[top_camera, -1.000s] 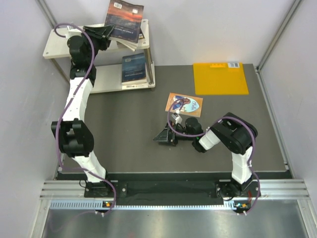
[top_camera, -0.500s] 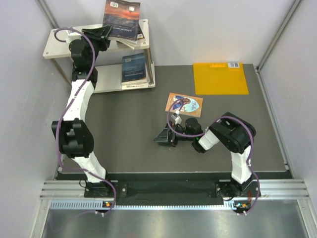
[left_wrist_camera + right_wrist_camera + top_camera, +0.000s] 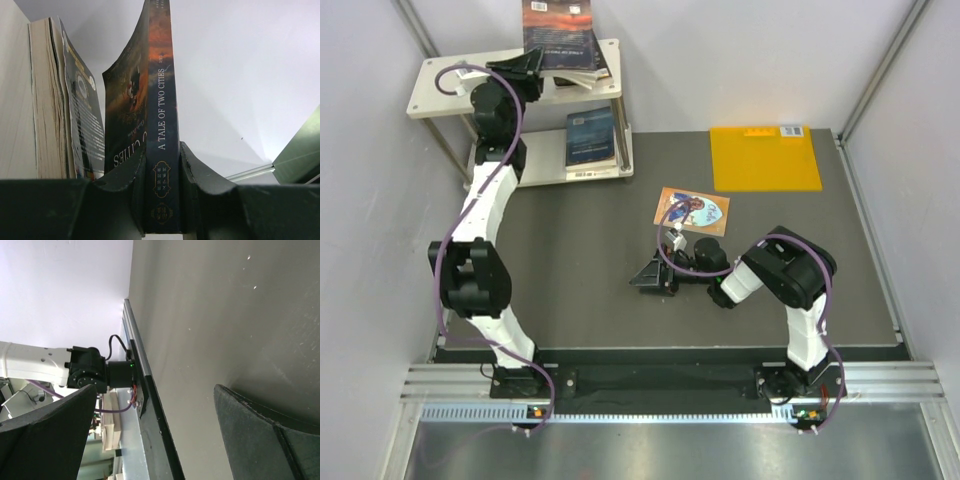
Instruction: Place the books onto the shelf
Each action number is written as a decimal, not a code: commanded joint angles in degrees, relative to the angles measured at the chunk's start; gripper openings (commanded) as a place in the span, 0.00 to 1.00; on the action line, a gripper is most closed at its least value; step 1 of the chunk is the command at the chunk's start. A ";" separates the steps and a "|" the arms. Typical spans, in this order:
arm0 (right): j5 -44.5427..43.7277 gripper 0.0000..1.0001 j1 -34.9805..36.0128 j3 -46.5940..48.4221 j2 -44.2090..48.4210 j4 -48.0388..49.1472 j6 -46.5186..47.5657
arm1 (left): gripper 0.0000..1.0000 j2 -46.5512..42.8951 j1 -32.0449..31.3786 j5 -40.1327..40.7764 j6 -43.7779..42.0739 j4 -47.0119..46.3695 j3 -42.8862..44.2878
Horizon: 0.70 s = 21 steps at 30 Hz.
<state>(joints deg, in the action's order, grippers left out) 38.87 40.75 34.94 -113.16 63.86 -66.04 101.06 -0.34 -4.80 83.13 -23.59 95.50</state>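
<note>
1. Top view: left gripper holds the reddish-dark book flat over the top tier of the shelf, beside stacked books. A blue book is on the lower tier. An orange-brown book lies on the table, near the right gripper.
2. Left wrist: jaws narrow, clamped on that book's spine.
3. Right wrist: jaws wide, empty. We judge one placement underway, one book left.

The shelf, a two-tier rack of cream-white boards on thin metal legs, was seen at the far left. A dark book with a reddish glow, titled "A Tale of Two Cities", was held flat by its spine over the upper board. Just beside it, a black book was laid flat. A dark blue book was laid flat on the lower board. An orange-brown book with a blue picture was left flat, well apart from the shelf.
</note>
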 commanded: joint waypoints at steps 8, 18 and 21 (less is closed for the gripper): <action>0.94 1.00 0.20 1.10 -1.01 3.29 0.04 | 0.00 -0.16 -6.07 9.79 0.46 -11.04 5.75; 1.47 1.00 0.20 1.10 -1.45 4.35 -0.49 | 0.00 1.16 -7.04 13.93 -2.54 -7.35 8.03; 1.56 1.00 0.12 1.01 -1.53 4.61 -0.58 | 0.00 1.25 -7.04 15.07 -2.54 -6.90 7.77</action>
<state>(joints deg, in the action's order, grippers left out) 39.57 40.75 34.96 -113.82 65.17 -66.96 104.03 -7.73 6.26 80.36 -21.61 98.48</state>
